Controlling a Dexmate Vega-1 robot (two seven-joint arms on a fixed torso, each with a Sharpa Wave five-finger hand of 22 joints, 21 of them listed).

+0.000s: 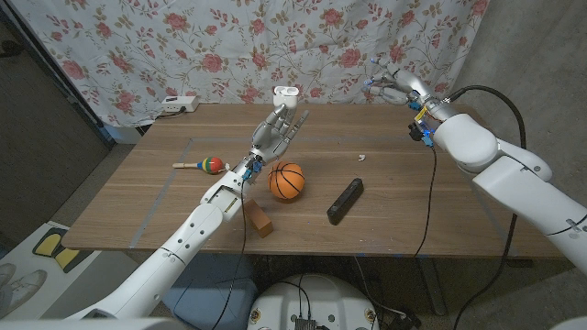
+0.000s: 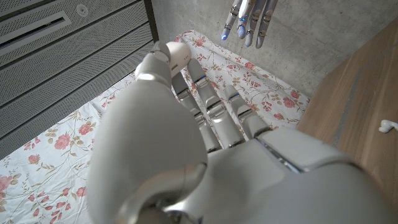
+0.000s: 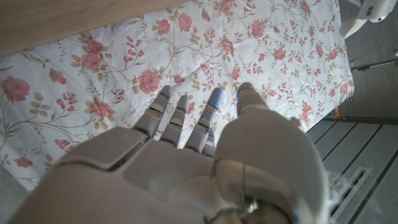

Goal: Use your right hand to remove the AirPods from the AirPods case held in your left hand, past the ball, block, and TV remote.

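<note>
The left hand (image 1: 275, 131) is raised over the middle of the table (image 1: 394, 197), pinching the white case (image 1: 287, 93) up at its fingertips with the lid open. The right hand (image 1: 396, 84) hangs off to the far right near the flowered curtain (image 1: 229, 46), well apart from the case, fingers spread and holding nothing. One small white earbud (image 1: 361, 158) lies on the wood near the remote (image 1: 345, 200), with the ball (image 1: 286, 181) and block (image 1: 260, 219) nearer the front edge.
</note>
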